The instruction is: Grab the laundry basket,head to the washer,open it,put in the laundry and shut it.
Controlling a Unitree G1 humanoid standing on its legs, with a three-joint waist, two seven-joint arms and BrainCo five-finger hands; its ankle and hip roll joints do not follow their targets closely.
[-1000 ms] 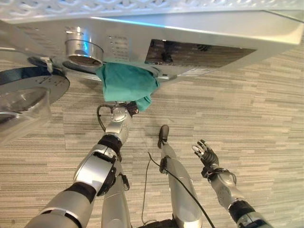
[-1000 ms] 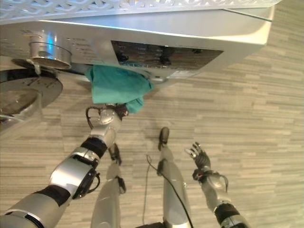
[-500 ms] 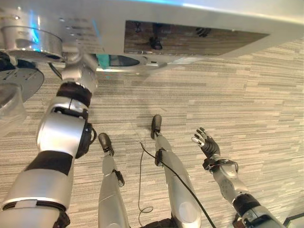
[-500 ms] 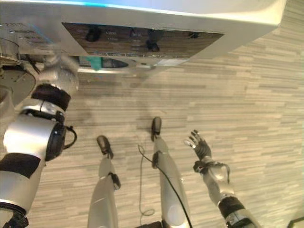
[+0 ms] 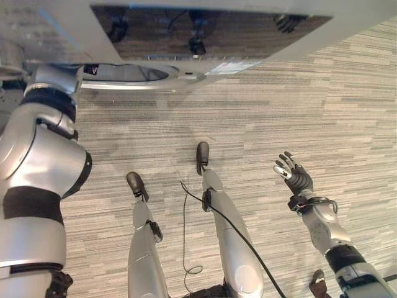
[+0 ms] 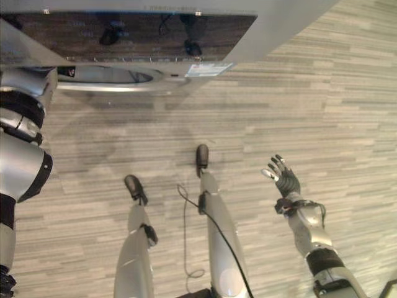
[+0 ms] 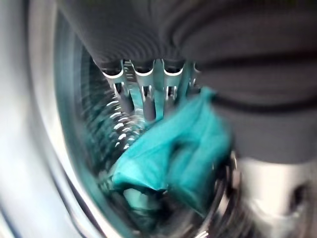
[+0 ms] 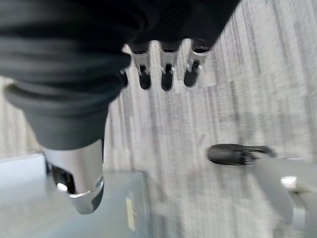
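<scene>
The silver washer (image 5: 56, 31) fills the top of the eye views, with a dark control panel (image 5: 205, 25) and the drum opening (image 5: 133, 73) under it. My left arm reaches into that opening at the left. Inside the ribbed metal drum (image 7: 94, 124), my left hand (image 7: 148, 84) is opening its fingers over a bunched teal cloth (image 7: 168, 148). My right hand (image 5: 295, 180) hangs low at the right over the floor, away from the washer, its fingers (image 8: 166, 74) spread and holding nothing.
Striped grey wood-look floor (image 5: 310, 93) stretches in front of and to the right of the washer. The washer's front overhangs the space above my arms.
The camera has shifted. My left hand has gone from in front of the washer's opening into the drum, taking the teal cloth with it. The right hand stays open and has drifted a little right.
</scene>
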